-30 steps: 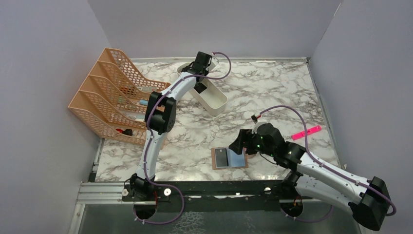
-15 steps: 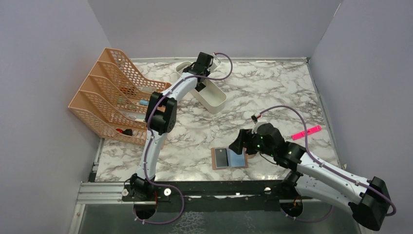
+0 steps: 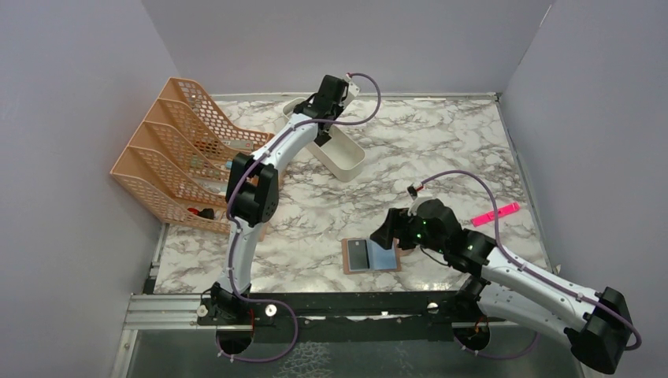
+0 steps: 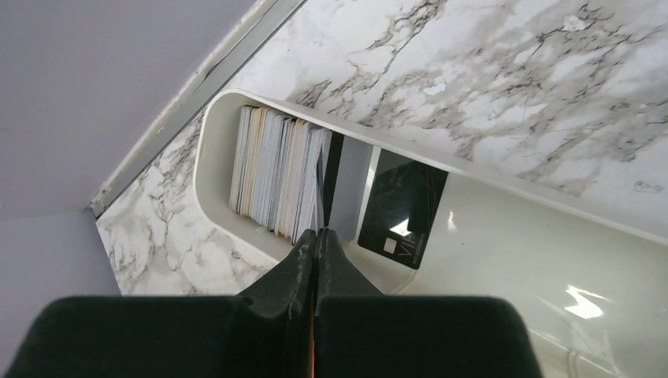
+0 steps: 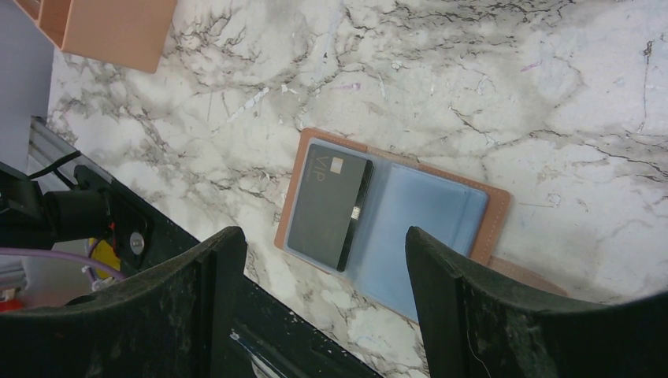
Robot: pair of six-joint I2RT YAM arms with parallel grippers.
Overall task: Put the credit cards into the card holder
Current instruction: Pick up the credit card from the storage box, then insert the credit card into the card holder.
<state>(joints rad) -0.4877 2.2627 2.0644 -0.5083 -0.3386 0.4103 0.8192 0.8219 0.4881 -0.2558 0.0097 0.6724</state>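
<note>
The left gripper point(image 4: 316, 235) is pressed shut over the credit cards point(image 4: 276, 173) in the white tray point(image 4: 504, 260), at the table's point(image 3: 441, 150) far edge. The right gripper point(image 5: 323, 236) is spread wide above the open card holder point(image 5: 429, 228) — 1 black VIP card point(image 5: 327, 205) inside.

Only the left arm point(image 3: 287, 142) moved: its elbow swung a bit toward the orange rack point(image 3: 169, 157), the wrist rose over the white tray point(image 3: 350, 165), and the left gripper point(image 4: 316, 235) pinched closed.
</note>
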